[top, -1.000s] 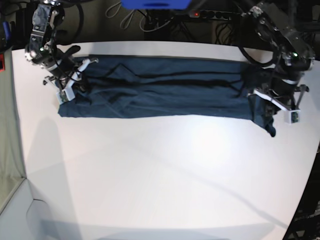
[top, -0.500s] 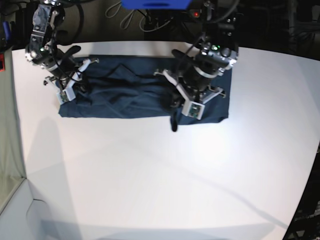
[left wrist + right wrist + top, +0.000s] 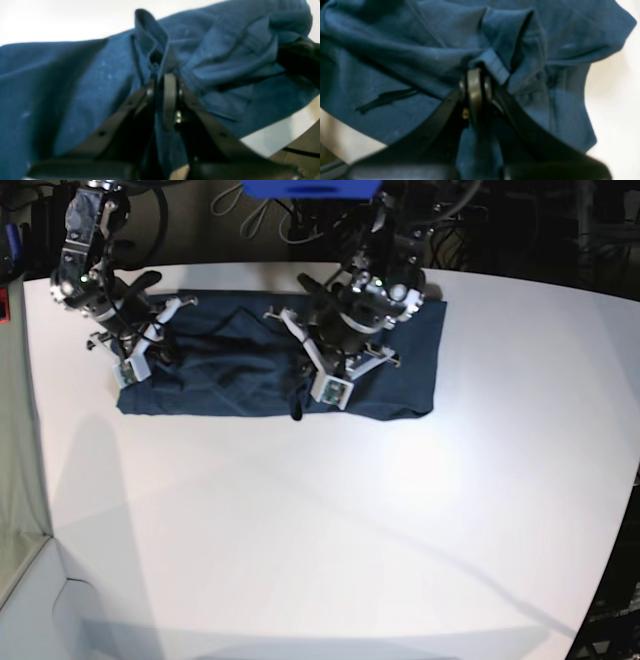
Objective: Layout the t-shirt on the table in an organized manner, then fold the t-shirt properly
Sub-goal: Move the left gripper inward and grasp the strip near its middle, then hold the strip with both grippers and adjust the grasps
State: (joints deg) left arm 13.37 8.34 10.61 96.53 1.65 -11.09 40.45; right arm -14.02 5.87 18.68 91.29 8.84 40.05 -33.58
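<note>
The dark navy t-shirt (image 3: 225,370) lies as a long band across the far part of the white table (image 3: 320,530), with its right portion doubled back over the middle. My left gripper (image 3: 308,380) hovers over the shirt's middle, shut on a pinched fold of cloth (image 3: 160,57), and a corner hangs below it. The right gripper (image 3: 140,355) stays at the shirt's left end, shut on a hem edge (image 3: 495,65). In both wrist views the jaws meet with blue fabric (image 3: 395,50) between them.
A grey-green panel (image 3: 15,480) borders the table on the left. Cables and a power strip (image 3: 300,220) lie behind the far edge, under a blue object (image 3: 310,188). The table's curved edge runs down the right side (image 3: 625,510).
The left arm has carried the shirt's right end leftward across the table, doubling the cloth over itself. The right arm and its grip have not moved.
</note>
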